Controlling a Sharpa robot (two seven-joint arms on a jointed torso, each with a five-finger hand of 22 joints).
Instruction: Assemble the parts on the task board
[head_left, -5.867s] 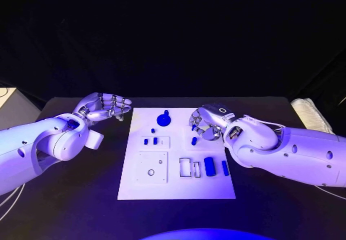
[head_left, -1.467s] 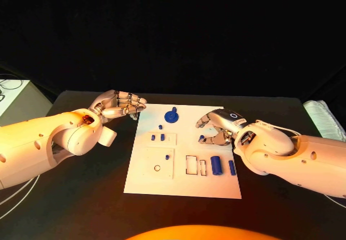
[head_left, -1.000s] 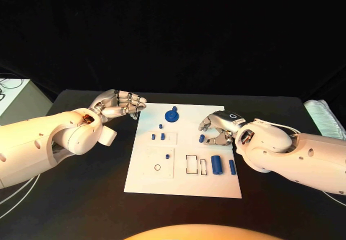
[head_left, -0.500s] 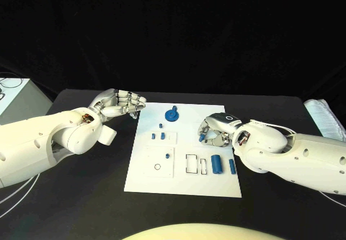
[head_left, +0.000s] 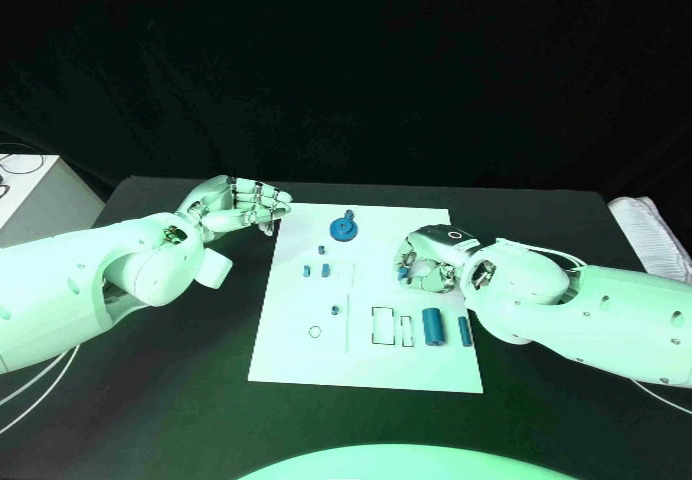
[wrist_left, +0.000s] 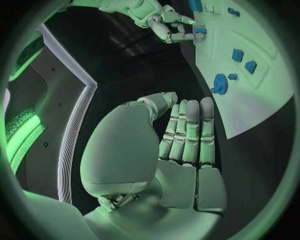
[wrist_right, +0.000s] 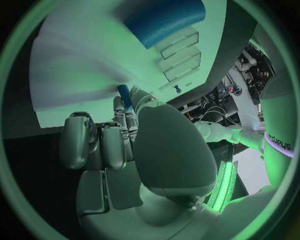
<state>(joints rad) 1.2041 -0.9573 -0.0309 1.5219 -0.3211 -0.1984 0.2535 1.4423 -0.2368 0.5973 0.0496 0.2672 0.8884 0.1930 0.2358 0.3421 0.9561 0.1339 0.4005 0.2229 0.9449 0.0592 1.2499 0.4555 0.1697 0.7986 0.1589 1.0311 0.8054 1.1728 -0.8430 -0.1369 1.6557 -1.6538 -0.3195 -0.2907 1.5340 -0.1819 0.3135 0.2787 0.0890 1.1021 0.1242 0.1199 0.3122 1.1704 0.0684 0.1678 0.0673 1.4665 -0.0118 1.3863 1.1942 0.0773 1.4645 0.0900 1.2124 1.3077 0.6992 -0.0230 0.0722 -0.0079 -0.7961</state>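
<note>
The white task board (head_left: 296, 350) lies mid-table. My right hand (head_left: 428, 264) is over its right side, fingers closed round a small blue peg (head_left: 400, 272); the peg (wrist_right: 125, 95) shows between the thumb and fingers, and also at that hand's fingertips (wrist_left: 199, 31). My left hand (head_left: 235, 206) hovers just off the board's far left corner, fingers curled in, holding nothing. On the board sit a blue round knob (head_left: 342, 229), two small blue pegs (head_left: 316, 269), another peg (head_left: 335, 310), a blue cylinder (head_left: 431, 327) and a blue bar (head_left: 464, 331).
Empty rectangular slots (head_left: 382, 325) and a ring-shaped hole (head_left: 316, 331) mark the board's near half. A white box (head_left: 29, 190) stands at the table's far left, and a pale ribbed object (head_left: 663, 235) lies at the right edge.
My right hand has lowered toward the board's right side and closed its fingers round the small blue peg. The left hand has stayed where it was.
</note>
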